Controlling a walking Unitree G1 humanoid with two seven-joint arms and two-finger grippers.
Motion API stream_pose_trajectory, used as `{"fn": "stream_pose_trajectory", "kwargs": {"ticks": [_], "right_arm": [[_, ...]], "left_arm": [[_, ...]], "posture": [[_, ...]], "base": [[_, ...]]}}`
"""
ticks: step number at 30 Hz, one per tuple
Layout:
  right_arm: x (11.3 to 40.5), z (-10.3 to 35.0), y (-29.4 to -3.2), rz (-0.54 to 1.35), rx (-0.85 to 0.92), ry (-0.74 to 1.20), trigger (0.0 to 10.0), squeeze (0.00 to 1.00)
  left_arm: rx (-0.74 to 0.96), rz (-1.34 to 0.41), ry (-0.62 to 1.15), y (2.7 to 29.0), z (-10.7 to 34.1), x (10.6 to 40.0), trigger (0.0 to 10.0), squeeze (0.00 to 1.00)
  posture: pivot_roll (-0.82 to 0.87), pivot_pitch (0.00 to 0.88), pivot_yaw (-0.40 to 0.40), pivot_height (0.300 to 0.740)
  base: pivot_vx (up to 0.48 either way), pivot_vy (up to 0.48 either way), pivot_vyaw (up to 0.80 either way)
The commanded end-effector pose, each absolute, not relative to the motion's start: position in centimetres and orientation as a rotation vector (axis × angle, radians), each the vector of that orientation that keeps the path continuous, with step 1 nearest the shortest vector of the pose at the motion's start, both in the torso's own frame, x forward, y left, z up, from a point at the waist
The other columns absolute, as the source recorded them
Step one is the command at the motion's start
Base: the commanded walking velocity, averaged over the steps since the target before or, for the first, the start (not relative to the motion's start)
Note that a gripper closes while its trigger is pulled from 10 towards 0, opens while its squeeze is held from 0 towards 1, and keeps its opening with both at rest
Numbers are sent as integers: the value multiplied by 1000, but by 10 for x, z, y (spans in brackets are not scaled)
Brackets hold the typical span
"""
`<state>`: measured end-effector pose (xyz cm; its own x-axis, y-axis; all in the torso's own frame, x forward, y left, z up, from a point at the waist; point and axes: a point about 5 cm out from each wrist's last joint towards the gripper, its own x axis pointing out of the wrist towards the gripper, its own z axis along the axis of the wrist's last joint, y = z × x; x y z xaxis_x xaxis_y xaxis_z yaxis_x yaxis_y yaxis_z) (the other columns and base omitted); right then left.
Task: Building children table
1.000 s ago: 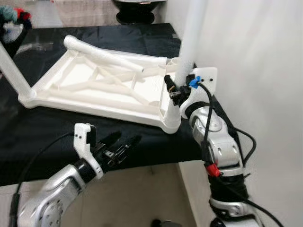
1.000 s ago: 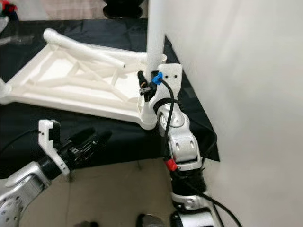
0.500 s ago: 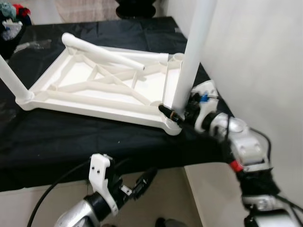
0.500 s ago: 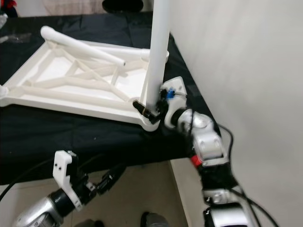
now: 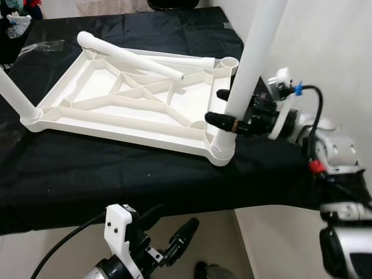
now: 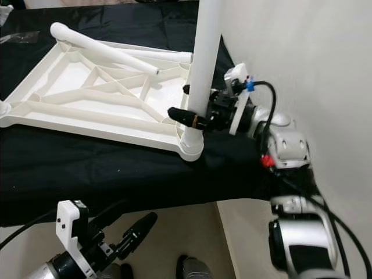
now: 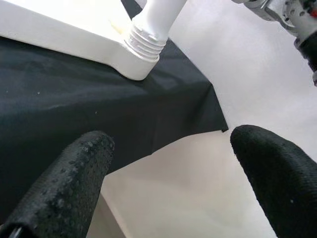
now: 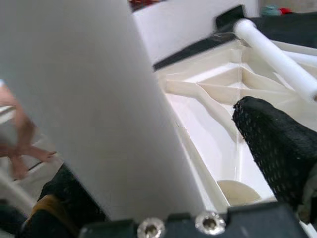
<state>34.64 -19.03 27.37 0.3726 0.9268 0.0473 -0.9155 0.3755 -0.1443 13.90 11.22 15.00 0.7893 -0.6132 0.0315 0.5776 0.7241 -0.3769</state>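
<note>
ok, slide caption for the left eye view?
Right claw open around upright white plastic leg at corner of upturned white tabletop.

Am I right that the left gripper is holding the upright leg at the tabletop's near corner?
Not quite: the right gripper is open around the upright leg at the tabletop's near corner, as the left eye view shows. The left gripper hangs open below the table edge.

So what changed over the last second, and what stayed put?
The right gripper is now open around the upright white leg, which stayed in the near right corner socket. The left gripper dropped below the table edge, fingers open. The tabletop, the loose leg lying across it and the black cloth stayed as they were.
</note>
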Motion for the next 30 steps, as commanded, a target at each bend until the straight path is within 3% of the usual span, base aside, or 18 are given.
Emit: {"fn": "stream_pose_trajectory", "kwargs": {"ticks": [1,2,3,14,21,23,24,25,26,27,28,29,30], "right_arm": [[345,277,-193,1227,-98,-154,10000,0],[345,280,-195,1249,-108,-158,10000,0],[345,283,-198,1264,-119,-169,0,0],[335,293,-203,1320,-169,-214,0,0],[311,285,-206,1224,-256,-194,0,0],[297,264,-198,1042,-223,-88,0,0],[297,264,-198,1042,-223,-88,0,0],[301,222,-176,627,-84,-4,0,0],[281,173,-158,370,-48,198,0,0],[281,173,-158,370,-48,198,0,0],[264,142,-135,284,-55,301,0,0],[264,142,-135,284,-55,301,0,0],[265,134,-118,303,-77,299,0,0]], "left_arm": [[-390,-666,99,112,152,135,10000,0],[-389,-664,96,111,152,135,10000,0],[-388,-662,93,111,152,135,10000,0],[-389,-659,89,114,149,142,10000,0],[-389,-652,86,118,141,154,10000,0],[-389,-646,84,119,136,159,10000,0],[-389,-646,84,119,136,159,10000,0],[-390,-640,80,120,134,162,10000,0],[-394,-630,75,120,132,166,10000,0],[-394,-630,75,120,132,166,10000,0],[-395,-623,68,119,130,171,10000,0],[-395,-623,68,119,130,171,10000,0],[-393,-620,64,118,127,176,10000,0]], "posture": [[45,241,-54,740],[45,243,-54,740],[42,242,-50,740],[8,214,-43,740],[-34,180,-43,740],[-56,152,-127,740],[-56,152,-127,740],[-73,121,-146,740],[-91,106,-143,740],[-91,106,-143,740],[-90,92,-120,740],[-90,92,-120,740],[-79,64,-127,740]], "base": [[0,0,0],[0,0,0],[0,0,0],[0,0,0],[0,0,0],[0,0,0],[0,0,0],[0,0,0],[0,0,0],[0,0,0],[0,0,0],[0,0,0],[0,0,0]]}}
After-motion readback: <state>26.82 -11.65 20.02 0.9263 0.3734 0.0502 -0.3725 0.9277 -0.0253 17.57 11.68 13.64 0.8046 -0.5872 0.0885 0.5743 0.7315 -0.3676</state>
